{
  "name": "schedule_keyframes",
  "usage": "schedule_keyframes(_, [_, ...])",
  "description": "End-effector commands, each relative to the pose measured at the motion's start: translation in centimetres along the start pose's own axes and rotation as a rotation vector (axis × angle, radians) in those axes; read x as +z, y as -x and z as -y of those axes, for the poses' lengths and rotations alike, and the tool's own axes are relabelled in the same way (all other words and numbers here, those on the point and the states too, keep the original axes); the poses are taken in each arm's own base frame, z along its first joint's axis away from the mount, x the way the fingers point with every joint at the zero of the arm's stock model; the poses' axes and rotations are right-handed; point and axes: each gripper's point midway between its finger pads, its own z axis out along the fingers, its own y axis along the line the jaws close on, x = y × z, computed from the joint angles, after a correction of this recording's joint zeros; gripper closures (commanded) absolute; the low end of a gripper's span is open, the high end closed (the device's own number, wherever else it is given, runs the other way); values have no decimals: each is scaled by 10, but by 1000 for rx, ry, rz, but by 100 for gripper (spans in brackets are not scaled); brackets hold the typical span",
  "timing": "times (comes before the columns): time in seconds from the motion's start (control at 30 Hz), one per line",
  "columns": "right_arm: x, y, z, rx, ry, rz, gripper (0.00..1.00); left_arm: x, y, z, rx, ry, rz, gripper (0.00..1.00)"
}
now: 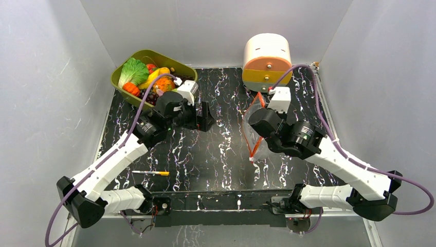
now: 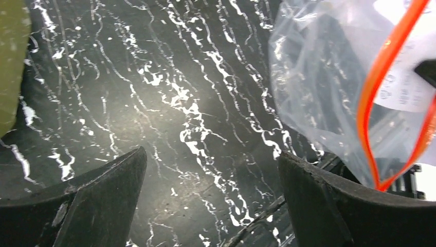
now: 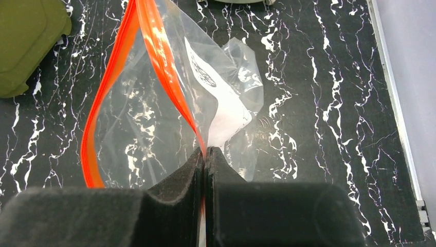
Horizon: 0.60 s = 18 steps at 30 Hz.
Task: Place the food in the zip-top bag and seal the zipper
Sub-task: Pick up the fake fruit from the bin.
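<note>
Two pincers are sharing this job. My right pincer [image 3: 204,154] is clamping tight on one lip of the zipper [image 3: 103,103], holding up the zip-top bag [image 3: 149,134] so its mouth is gaping toward my left arm. My left pincer [image 2: 213,170] is hanging wide apart and empty over the surface [image 2: 180,103], with the bag at its 2 o'clock. No food [image 1: 140,76] is sitting in the bag yet. It is lying heaped in the green bowl [image 1: 172,62] at 10 o'clock in the top view, likely my left pincer's next stop.
</note>
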Motion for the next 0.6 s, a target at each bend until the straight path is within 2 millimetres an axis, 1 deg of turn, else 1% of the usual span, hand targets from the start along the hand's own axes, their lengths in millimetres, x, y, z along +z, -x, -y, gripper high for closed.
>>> schedule_keyframes(0.0, [4,0,-7,22,-3,-1,100,0,4,-35,46,154,-28,2])
schedule_keyframes(0.13, [17,-17,-27,6,28,-41,100,4,11,-58,1,180,-53,2])
schedule_keyframes(0.23, [25,-27,-39,15,59,-50,100,4,20,-75,-34,192,-46,5])
schedule_keyframes(0.3, [29,-34,-47,16,86,-58,100,3,28,-88,-20,230,-25,7])
schedule_keyframes(0.4, [30,-38,-56,42,125,-71,100,2,42,-110,28,319,8,12])
schedule_keyframes(0.57, [19,-38,-74,105,256,-88,100,-1,62,-144,163,463,17,12])
